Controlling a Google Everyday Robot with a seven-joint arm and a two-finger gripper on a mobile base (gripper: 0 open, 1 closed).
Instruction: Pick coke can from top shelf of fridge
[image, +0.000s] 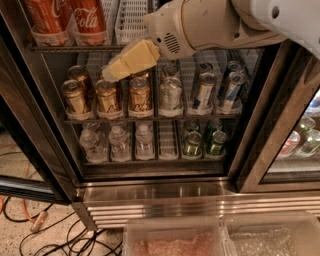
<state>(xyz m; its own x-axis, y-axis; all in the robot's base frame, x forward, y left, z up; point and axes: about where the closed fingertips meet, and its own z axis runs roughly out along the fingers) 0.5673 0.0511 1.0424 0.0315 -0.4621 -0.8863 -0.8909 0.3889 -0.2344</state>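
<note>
Two red-orange coke cans stand side by side on the top shelf (75, 47) of the fridge (250, 145), at the top left: one (44, 17) at the far left and one (89, 20) to its right, each in a clear front holder. White slotted lane dividers (131, 20) stand to their right. My gripper (112, 71), cream-coloured, reaches in from the upper right. It points down-left and hangs in front of the second shelf, just below and a little right of the right coke can, apart from it.
The second shelf holds gold-brown cans (107, 97), silver cans (171, 95) and blue Pepsi cans (231, 90). The third shelf holds clear bottles (120, 142) and green cans (192, 142). A steel grille base (165, 200), floor cables (30, 225) and clear bins (175, 240) lie below.
</note>
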